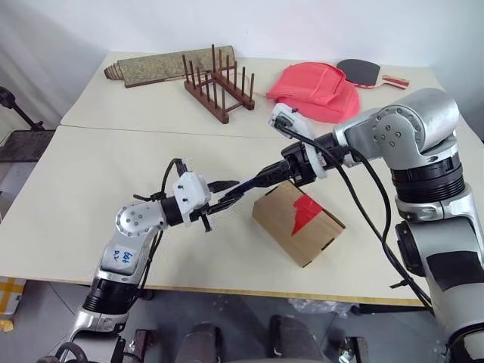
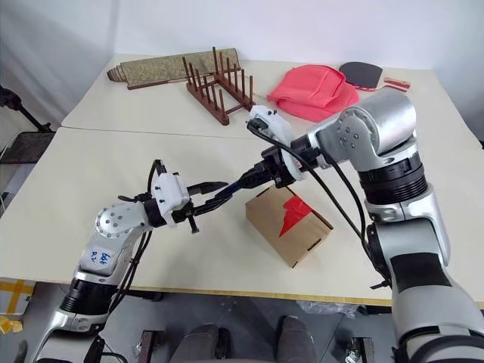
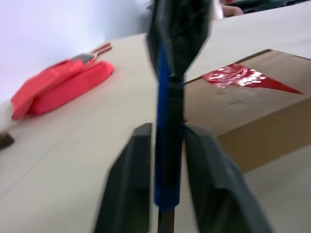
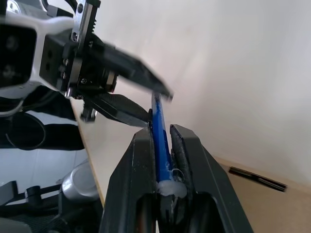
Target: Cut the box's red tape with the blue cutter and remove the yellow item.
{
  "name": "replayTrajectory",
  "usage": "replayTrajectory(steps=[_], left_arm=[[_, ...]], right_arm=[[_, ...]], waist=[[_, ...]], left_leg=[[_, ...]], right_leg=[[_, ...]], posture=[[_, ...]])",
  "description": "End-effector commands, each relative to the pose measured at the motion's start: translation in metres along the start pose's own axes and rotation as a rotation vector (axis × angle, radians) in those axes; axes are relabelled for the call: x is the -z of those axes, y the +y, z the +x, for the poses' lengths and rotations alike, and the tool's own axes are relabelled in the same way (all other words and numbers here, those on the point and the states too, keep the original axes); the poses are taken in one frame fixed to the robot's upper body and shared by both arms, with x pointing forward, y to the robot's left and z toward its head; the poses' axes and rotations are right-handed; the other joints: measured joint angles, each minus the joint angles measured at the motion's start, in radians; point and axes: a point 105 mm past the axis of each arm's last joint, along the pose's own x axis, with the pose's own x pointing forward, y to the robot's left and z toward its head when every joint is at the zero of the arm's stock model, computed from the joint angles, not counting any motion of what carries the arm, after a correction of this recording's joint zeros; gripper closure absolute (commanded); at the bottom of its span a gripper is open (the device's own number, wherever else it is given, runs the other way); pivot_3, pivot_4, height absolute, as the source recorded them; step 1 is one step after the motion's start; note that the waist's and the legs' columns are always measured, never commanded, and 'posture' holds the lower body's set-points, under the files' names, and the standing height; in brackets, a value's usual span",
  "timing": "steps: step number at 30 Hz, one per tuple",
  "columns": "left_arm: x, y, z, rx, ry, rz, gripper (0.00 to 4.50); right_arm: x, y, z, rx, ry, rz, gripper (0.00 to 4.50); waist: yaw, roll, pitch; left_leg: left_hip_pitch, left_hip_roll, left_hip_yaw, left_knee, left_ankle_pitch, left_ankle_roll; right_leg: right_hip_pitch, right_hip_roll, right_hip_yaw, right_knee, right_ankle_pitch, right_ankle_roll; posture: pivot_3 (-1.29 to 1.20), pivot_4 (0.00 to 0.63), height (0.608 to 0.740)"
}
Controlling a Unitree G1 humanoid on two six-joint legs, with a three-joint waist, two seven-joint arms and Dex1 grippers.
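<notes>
1. Handover step: the blue cutter (image 2: 240, 184) hangs in the air between both arms, at about ten o'clock from the box (image 2: 288, 223) on the counter (image 2: 91, 181).
2. The right gripper (image 4: 163, 141) has its jaws clamped on the cutter.
3. The left gripper (image 3: 167, 160) has its jaws slightly apart around the other end.
4. Next, I'd judge, the left must let go fully, then the blade goes to the red tape (image 2: 292, 212); the box is unopened.

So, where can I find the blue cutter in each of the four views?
Left eye view: blue cutter in the middle, between the two grippers.
Right eye view: middle, just left of the box.
Left wrist view: upright in the centre, between the left gripper's fingers.
Right wrist view: centre, between the right gripper's fingers.
Shared landmark: both grippers meet on it.
</notes>
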Motion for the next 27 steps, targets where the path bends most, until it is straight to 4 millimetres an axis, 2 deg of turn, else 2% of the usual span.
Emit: replayTrajectory(steps=[1,5,8,9,14,18,22,23,25,27], left_arm=[[-0.008,0.005,-0.007,-0.005,-0.004,-0.035,2.22],[-0.007,0.010,-0.023,-0.011,0.001,-0.143,1.01],[-0.005,0.022,-0.046,-0.050,0.033,-0.308,0.10],[-0.006,0.024,-0.052,-0.058,0.035,-0.332,0.00],[-0.006,0.026,-0.077,-0.083,0.072,-0.449,0.00],[-0.008,0.007,-0.069,-0.001,0.096,-0.503,0.00],[-0.028,-0.017,-0.035,0.093,-0.002,-0.514,0.00],[-0.033,-0.019,-0.026,0.103,-0.033,-0.507,0.29],[-0.043,-0.023,-0.013,0.124,-0.078,-0.479,0.53],[-0.051,-0.020,0.012,0.115,-0.112,-0.439,1.13]], right_arm=[[-0.016,-0.002,-0.017,0.042,-0.084,-0.030,4.32],[-0.026,-0.006,-0.026,0.071,-0.138,-0.032,4.32],[-0.034,-0.011,-0.037,0.107,-0.191,-0.032,4.32],[-0.035,-0.012,-0.039,0.116,-0.202,-0.031,4.32],[-0.041,-0.016,-0.051,0.154,-0.258,-0.026,4.32],[-0.042,-0.019,-0.062,0.188,-0.296,-0.021,4.32],[-0.040,-0.021,-0.086,0.241,-0.354,-0.016,4.32],[-0.037,-0.022,-0.093,0.259,-0.365,-0.013,4.32],[-0.033,-0.023,-0.103,0.288,-0.381,-0.008,4.32],[-0.023,-0.025,-0.117,0.336,-0.402,-0.005,4.32]], waist=[[0.000,0.000,0.000],[-0.001,0.000,0.000],[-0.002,0.000,0.001],[-0.002,0.000,0.001],[-0.002,0.000,0.001],[0.005,0.000,0.002],[0.017,-0.001,0.002],[0.023,-0.001,0.002],[0.029,-0.002,0.003],[0.034,-0.003,0.003]], left_leg=[[0.000,0.000,0.000,0.000,0.000,0.000],[0.000,0.000,0.000,0.000,0.000,0.000],[0.000,0.001,-0.001,0.000,0.000,0.000],[0.000,0.001,-0.002,0.000,0.000,0.000],[0.000,0.001,-0.002,0.000,0.000,0.000],[-0.001,0.000,-0.002,-0.001,0.000,0.000],[-0.001,-0.001,-0.002,-0.001,0.000,0.000],[-0.001,-0.001,-0.001,-0.001,0.000,0.000],[-0.002,-0.001,-0.001,-0.001,0.000,0.000],[-0.002,-0.001,-0.001,0.000,0.000,0.000]], right_leg=[[0.000,0.000,0.000,0.000,0.000,0.000],[0.000,0.000,0.000,0.000,0.000,0.000],[0.000,0.000,0.000,0.000,0.000,0.000],[0.000,0.000,0.000,0.000,0.000,0.000],[-0.001,0.000,0.001,0.000,0.000,0.000],[-0.001,0.000,0.001,0.000,0.000,0.000],[0.000,0.000,0.002,0.000,0.000,0.000],[0.000,0.000,0.002,0.000,0.000,0.000],[0.000,0.000,0.001,0.000,0.000,0.000],[0.000,0.000,0.001,-0.001,0.000,0.000]], posture=[[0.00,0.150,0.740],[0.00,0.150,0.740],[0.00,0.150,0.740],[0.00,0.150,0.740],[0.00,0.150,0.740],[0.00,0.150,0.740],[0.00,0.150,0.740],[0.00,0.150,0.740],[0.00,0.150,0.740],[0.00,0.150,0.740]])
